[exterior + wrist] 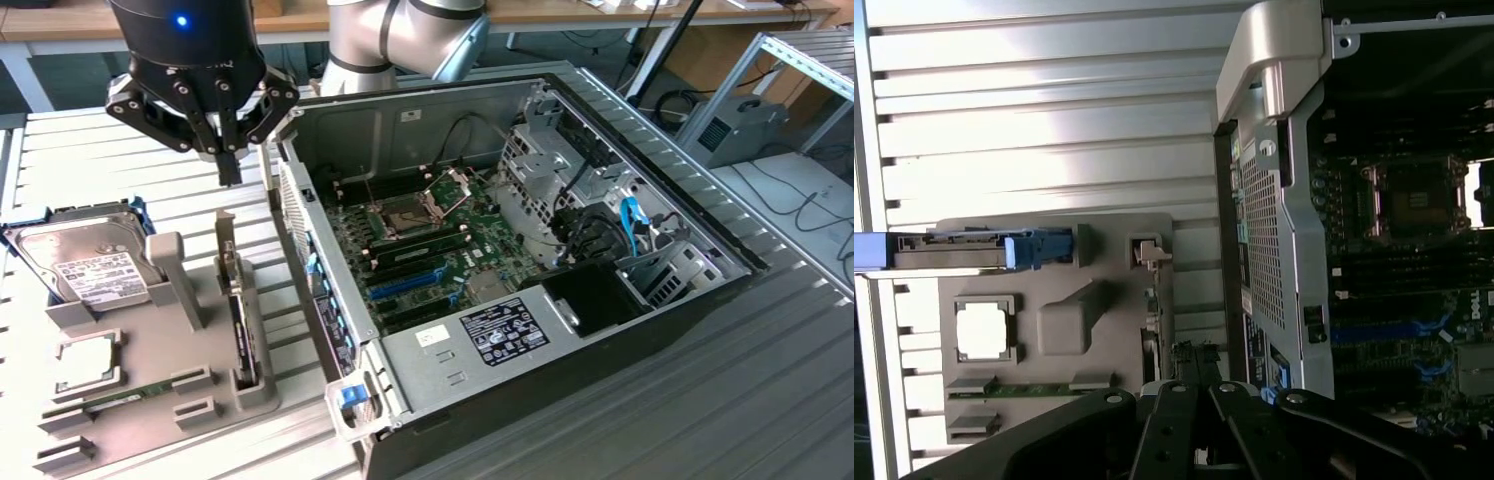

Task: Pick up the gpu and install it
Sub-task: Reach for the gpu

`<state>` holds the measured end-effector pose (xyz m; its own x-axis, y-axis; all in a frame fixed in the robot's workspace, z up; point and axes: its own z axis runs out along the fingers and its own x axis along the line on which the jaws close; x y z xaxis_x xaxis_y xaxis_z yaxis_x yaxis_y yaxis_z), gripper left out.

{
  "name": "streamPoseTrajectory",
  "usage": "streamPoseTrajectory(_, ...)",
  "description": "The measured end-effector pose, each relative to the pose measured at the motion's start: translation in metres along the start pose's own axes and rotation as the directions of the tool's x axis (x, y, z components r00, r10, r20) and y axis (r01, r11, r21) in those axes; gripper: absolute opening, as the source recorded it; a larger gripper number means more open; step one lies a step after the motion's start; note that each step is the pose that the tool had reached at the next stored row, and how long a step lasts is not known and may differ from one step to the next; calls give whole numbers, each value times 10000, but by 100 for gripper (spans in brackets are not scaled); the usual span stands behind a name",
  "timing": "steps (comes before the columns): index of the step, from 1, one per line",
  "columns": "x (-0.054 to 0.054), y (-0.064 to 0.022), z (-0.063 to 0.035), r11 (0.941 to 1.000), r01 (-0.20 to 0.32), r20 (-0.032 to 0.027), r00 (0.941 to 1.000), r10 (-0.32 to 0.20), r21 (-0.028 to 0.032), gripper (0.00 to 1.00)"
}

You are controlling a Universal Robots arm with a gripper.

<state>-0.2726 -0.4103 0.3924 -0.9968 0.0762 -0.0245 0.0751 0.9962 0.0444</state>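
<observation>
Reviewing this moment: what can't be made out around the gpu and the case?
- gpu, exterior view: stands edge-on in the grey holder, fan face not readable.
- gpu, wrist view: one end hidden behind the pincer.
- hard drive label, exterior view: print too small.
- computer case, wrist view: part cut off by the picture's edge.

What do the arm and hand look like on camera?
The hand is black: a round body with a small blue light, and jointed link fingers pinned with silver bolts. The arm is silver-grey tubing with rounded joints.
</observation>
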Motion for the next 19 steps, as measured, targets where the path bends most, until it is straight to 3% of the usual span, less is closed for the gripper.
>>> streamPoseTrajectory(19,0,-46,2,10000,-1,-1,10000,1,1,11)
